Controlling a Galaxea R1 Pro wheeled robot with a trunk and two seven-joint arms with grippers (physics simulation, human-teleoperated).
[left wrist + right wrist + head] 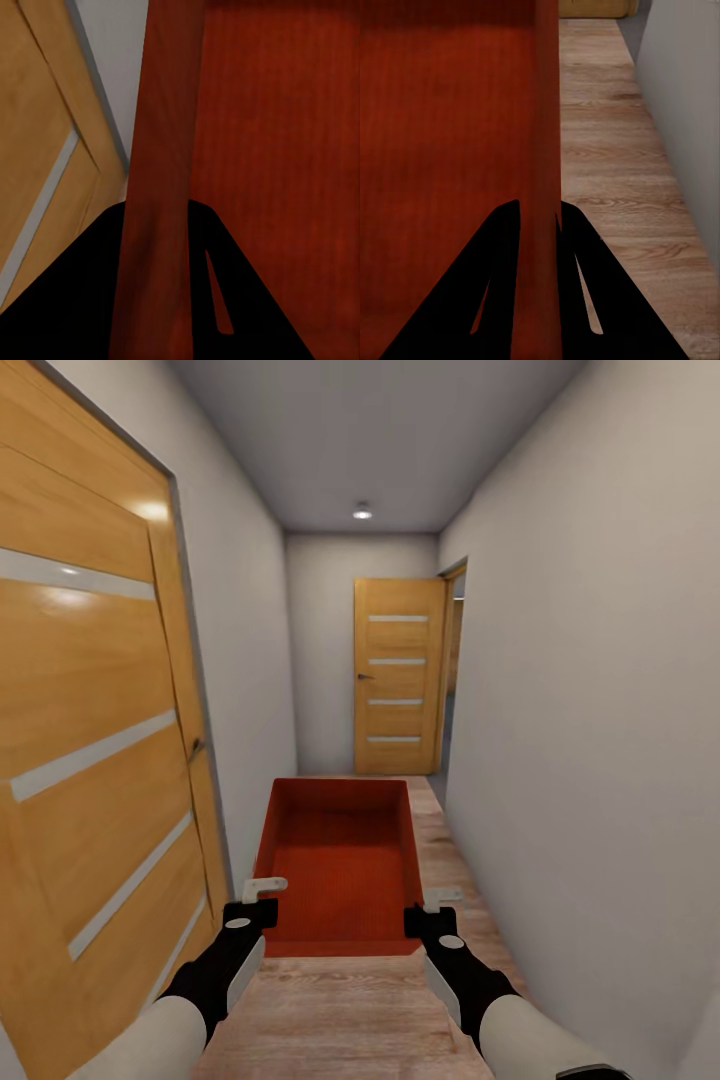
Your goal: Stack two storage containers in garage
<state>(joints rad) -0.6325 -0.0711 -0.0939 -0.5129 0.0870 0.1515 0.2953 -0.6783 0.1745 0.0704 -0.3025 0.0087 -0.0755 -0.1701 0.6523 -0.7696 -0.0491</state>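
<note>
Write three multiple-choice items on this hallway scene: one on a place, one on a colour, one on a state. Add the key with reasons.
1. Where is the storage container?
A. Held between both grippers, in front of the robot
B. Lying on the hallway floor by the far door
C. Standing on a shelf

2. What colour is the container?
A. Blue
B. Orange-red
C. Grey

3. How is the right gripper set?
A. Open, away from the container
B. Closed on nothing
C. Closed on the container's wall

Key: 1 A, the left gripper and the right one each clamp a side wall; 2 B, orange-red walls in the head view; 3 C, the wall runs between its fingers.
</note>
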